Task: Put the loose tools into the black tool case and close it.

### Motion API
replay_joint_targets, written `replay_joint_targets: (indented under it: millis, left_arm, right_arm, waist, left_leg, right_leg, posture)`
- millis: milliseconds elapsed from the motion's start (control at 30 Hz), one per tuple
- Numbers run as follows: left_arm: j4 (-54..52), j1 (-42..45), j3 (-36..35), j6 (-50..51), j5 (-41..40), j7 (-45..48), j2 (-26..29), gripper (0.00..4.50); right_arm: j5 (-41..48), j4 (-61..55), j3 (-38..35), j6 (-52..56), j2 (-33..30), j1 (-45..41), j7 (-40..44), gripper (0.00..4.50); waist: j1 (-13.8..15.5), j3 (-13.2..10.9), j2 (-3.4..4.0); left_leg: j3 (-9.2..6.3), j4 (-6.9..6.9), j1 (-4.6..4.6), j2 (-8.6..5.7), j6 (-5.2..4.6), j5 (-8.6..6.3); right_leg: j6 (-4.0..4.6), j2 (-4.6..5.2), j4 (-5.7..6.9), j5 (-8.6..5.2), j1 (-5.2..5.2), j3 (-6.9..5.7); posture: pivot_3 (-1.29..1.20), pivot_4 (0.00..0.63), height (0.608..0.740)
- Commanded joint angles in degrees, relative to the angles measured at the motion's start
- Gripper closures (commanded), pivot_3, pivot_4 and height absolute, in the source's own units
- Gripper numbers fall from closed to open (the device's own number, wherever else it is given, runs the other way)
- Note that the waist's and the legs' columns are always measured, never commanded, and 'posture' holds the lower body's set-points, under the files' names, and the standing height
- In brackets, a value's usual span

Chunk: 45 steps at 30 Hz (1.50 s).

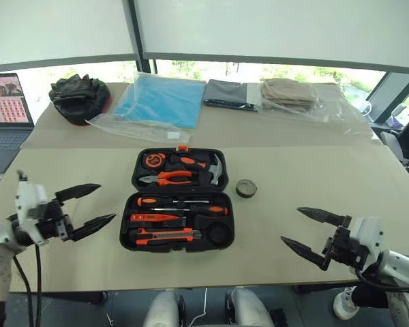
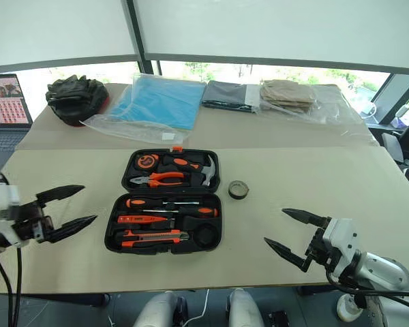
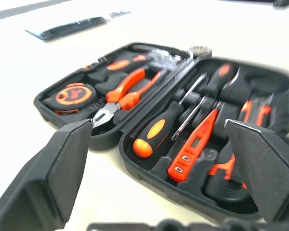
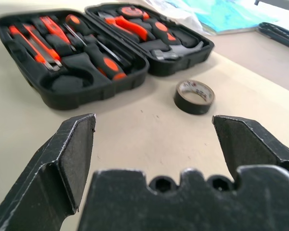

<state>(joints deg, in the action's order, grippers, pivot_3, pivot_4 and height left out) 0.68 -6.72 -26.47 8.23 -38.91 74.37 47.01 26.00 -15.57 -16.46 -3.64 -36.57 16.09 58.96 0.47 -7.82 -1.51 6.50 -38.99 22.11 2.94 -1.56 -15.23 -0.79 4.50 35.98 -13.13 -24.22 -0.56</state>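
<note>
Both grippers spread wide, nothing held, nothing touched. Left gripper point(image 1: 82, 205) hovers over bare table point(image 1: 327, 177), fingers aimed toward the case; right gripper point(image 1: 312, 234) same on the other side, fingers well apart, aimed inward.

Black tool case point(image 1: 179, 201) lies open flat between the two grippers, nearer the left one, touching neither. One case, two halves.

Half nearer the grippers, counted: two screwdrivers, one point(image 1: 165, 201) above, second point(image 1: 208, 210) just beyond it; one tester pen point(image 1: 150, 217); one utility knife point(image 1: 165, 236). All four sit in their slots. Round recess point(image 1: 219, 235) at the right-gripper end of this half looks empty, dark inside.

Far half: one pliers point(image 1: 167, 178), one hammer point(image 1: 211, 170), one tape measure point(image 1: 152, 161), all seated.

One tape roll point(image 1: 246, 188) lies loose on the table, just beside the case on the right-gripper side, beyond that gripper's fingertips, lying flat, apart from the case wall. Right wrist view shows it between the finger lines but well ahead of them.

Beyond the case, far from both grippers: one black fabric bundle point(image 1: 79, 97), one blue bagged item point(image 1: 155, 101), one dark bagged item point(image 1: 229, 94), one tan bagged item point(image 1: 290, 94). One laptop point(image 1: 7, 112) past the left gripper.
</note>
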Motion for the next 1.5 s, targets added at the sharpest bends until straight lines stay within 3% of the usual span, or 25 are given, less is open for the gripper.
replay_joint_targets:
  millis: [33, 133, 267, 367, 533, 567, 667, 1000, 1100, 1200, 1333, 1500]
  left_arm:
    - [-3.0, -1.6, -0.3, 3.4, -1.9, 1.3, 0.9, 0.01]
    - [-3.4, -1.5, 1.0, 3.3, -1.0, 2.8, 1.1, 0.01]
    - [-4.1, 1.9, 3.4, 0.7, 0.3, 2.8, -0.8, 0.01]
    - [-5.4, 3.4, 5.2, 0.3, 0.7, 2.9, -1.8, 0.01]
    - [-8.6, 3.4, 7.1, -0.2, 1.0, 1.8, -3.5, 0.01]
    - [-9.1, 3.1, 7.3, -0.2, 1.0, 1.6, -3.8, 0.0]
    - [-10.3, 2.5, 7.9, -0.2, 1.1, 1.2, -4.2, 0.0]
    - [-10.6, 2.5, 8.5, -1.6, 1.6, 2.3, -3.7, 0.0]
    - [-10.2, 2.3, 8.9, -2.2, 2.1, 3.1, -3.5, 0.0]
    - [-9.2, 1.8, 9.0, -3.0, 2.9, 4.1, -3.3, 0.0]
    - [-8.1, 1.2, 9.6, -4.2, 4.0, 5.6, -3.1, 0.0]
    - [-7.8, 0.6, 10.1, -5.1, 4.8, 6.6, -3.3, 0.0]
  right_arm:
    - [-0.9, -1.2, 3.1, 4.0, -3.9, -6.5, 0.8, 0.0]
    - [-2.4, -1.3, 8.4, 10.6, -7.4, -14.9, 1.1, 0.0]
    - [-10.5, 6.8, 21.3, 18.1, -10.9, -34.1, 6.5, 0.0]
    - [-14.4, 14.2, 27.9, 21.5, -10.1, -43.2, 9.4, 0.0]
    - [-21.5, 26.9, 34.5, 18.0, -6.1, -53.9, 10.5, 0.0]
    - [-22.5, 28.9, 35.5, 17.7, -5.7, -55.1, 11.3, 0.26]
    - [-24.9, 34.5, 37.4, 14.4, -4.2, -57.3, 12.6, 1.07]
    - [-24.4, 35.1, 36.1, 10.0, -3.9, -58.8, 18.1, 4.48]
    - [-20.4, 30.0, 34.1, 9.4, -4.9, -58.2, 22.1, 4.48]
    - [-9.5, 16.8, 33.0, 18.4, -5.6, -55.9, 29.2, 4.48]
    - [-2.4, 3.7, 34.8, 31.6, -4.5, -54.3, 27.5, 4.48]
    - [-4.7, -0.4, 41.6, 38.8, -2.0, -53.3, 23.1, 4.48]
  waist:
    - [0.0, 0.0, 0.0]
    - [-0.4, -0.1, -0.07]
    - [-0.5, -0.1, -0.06]
    - [-0.5, -0.1, -0.09]
    - [-0.2, -0.1, -0.11]
    - [-0.3, -0.1, -0.11]
    - [-0.3, -0.1, -0.11]
    - [-0.6, -0.1, -0.1]
    - [-0.7, -0.1, -0.09]
    - [-0.7, -0.1, -0.09]
    - [-1.0, -0.1, -0.09]
    - [-1.1, -0.1, -0.1]
  left_leg:
    - [0.0, -0.01, 0.0, 0.0, 0.01, 0.01]
    - [0.03, -0.02, -0.04, 0.01, 0.06, 0.04]
    - [-0.01, -0.02, -0.05, 0.03, 0.09, 0.07]
    - [0.0, -0.01, 0.03, -0.01, 0.06, 0.1]
    - [-0.01, 0.02, 0.34, -0.1, 0.0, -0.07]
    - [0.0, 0.02, 0.45, -0.12, 0.0, -0.07]
    - [0.0, -0.08, 1.04, -0.14, 0.02, -0.05]
    - [0.01, -0.16, 0.97, -0.13, 0.04, -0.03]
    - [0.0, -0.17, 0.93, -0.12, 0.05, -0.03]
    - [-0.01, -0.17, 0.94, -0.1, 0.05, -0.03]
    - [-0.04, -0.16, 0.92, 0.0, 0.03, -0.04]
    - [-0.04, -0.19, 0.82, -0.03, 0.05, -0.03]
  right_leg:
    - [-0.04, 0.0, 0.01, -0.06, -0.01, 0.0]
    - [0.27, -0.01, 0.04, -0.13, -0.04, 0.05]
    - [0.66, -0.06, 0.08, 0.06, -0.08, 0.02]
    - [0.78, -0.07, 0.06, 0.14, -0.17, 0.02]
    - [0.36, -0.09, 0.02, 0.23, -0.37, -0.08]
    - [0.36, -0.09, 0.01, 0.23, -0.47, -0.06]
    - [0.29, -0.09, 0.03, 0.27, -0.97, -0.08]
    - [0.28, -0.09, 0.14, 0.31, -0.92, -0.1]
    - [0.28, -0.09, 0.15, 0.32, -0.88, -0.1]
    - [0.28, -0.1, 0.16, 0.32, -0.9, -0.11]
    - [0.29, -0.11, 0.19, 0.32, -0.9, -0.12]
    - [0.32, -0.06, 0.2, 0.35, -0.82, -0.12]
  posture:
    - [0.0, 0.15, 0.74]
    - [0.0, 0.15, 0.74]
    - [0.0, 0.15, 0.74]
    - [0.0, 0.15, 0.74]
    - [0.0, 0.15, 0.74]
    - [0.0, 0.15, 0.74]
    - [0.0, 0.15, 0.74]
    - [0.0, 0.15, 0.74]
    - [0.0, 0.15, 0.74]
    - [0.0, 0.15, 0.74]
    - [0.0, 0.15, 0.74]
    - [0.0, 0.15, 0.74]
